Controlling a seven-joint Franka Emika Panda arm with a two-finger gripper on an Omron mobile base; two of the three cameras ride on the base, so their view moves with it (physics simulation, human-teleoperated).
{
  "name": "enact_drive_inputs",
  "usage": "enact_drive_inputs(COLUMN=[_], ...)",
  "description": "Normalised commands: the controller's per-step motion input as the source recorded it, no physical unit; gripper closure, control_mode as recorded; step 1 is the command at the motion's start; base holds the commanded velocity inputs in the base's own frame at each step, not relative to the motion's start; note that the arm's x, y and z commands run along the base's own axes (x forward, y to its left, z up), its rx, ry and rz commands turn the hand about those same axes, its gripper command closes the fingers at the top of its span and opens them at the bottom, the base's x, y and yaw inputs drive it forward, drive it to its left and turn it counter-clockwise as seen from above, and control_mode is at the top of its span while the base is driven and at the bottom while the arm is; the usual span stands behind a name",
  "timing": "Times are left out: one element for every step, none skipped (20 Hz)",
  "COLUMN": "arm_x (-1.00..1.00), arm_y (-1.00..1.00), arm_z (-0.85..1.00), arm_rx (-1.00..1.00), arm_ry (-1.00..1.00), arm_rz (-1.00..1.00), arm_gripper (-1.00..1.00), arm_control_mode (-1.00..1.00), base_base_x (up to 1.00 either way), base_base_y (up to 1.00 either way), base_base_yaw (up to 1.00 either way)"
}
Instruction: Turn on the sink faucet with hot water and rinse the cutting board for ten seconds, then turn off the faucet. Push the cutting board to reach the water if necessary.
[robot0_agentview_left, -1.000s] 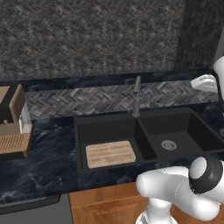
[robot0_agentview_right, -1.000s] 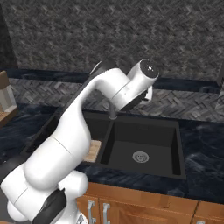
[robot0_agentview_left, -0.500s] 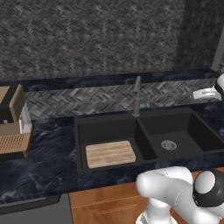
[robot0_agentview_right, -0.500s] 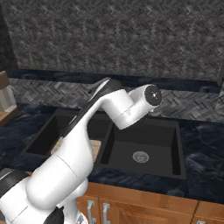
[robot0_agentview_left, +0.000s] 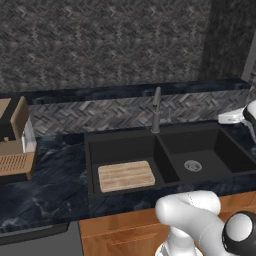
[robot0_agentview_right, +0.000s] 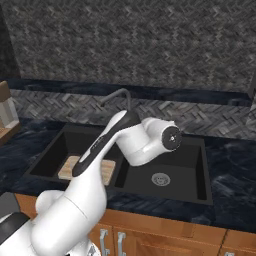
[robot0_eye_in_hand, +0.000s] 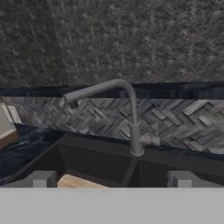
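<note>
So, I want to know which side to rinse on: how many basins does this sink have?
2. The left basin holds the cutting board; the right basin has the round silver drain. The sink faucet stands behind the divider between them.

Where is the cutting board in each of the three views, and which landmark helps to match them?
Left base view: cutting board lies flat in the sink's left basin.
Right base view: board in the left basin, partly behind the arm.
Hand view: board's corner at bottom left.
Shared landmark: the faucet behind the divider.
</note>
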Motion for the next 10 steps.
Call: enact_drive_inputs(arm_x=[0.05, 0.06, 0.07, 0.09, 0.14, 0.16, 0.19, 0.19, 0.19, 0.20], arm_y=[0.00, 0.00, 0.00, 0.00, 0.00, 0.00, 0.00, 0.00, 0.00, 0.00], arm_z=[-0.19, -0.19, -0.19, -0.16, -0.14, -0.12, -0.10, -0.09, -0.08, -0.09], arm_rx=[0.00, 0.00, 0.00, 0.00, 0.00, 0.01, 0.01, 0.01, 0.01, 0.00], arm_ry=[-0.19, -0.18, -0.18, -0.17, -0.15, -0.15, -0.14, -0.13, -0.13, -0.13], arm_rz=[0.00, 0.00, 0.00, 0.00, 0.00, 0.00, 0.00, 0.00, 0.00, 0.00], arm_gripper=[-1.00, -1.00, -1.00, -1.00, -1.00, -1.00, -1.00, -1.00, -1.00, -1.00], arm_control_mode=[-1.00, -1.00, -1.00, -1.00, -1.00, -1.00, -1.00, -1.00, -1.00, -1.00], base_base_x=[0.00, 0.00, 0.00, 0.00, 0.00, 0.00, 0.00, 0.00, 0.00, 0.00], base_base_y=[0.00, 0.00, 0.00, 0.00, 0.00, 0.00, 0.00, 0.00, 0.00, 0.00], base_base_yaw=[0.00, 0.00, 0.00, 0.00, 0.00, 0.00, 0.00, 0.00, 0.00, 0.00])
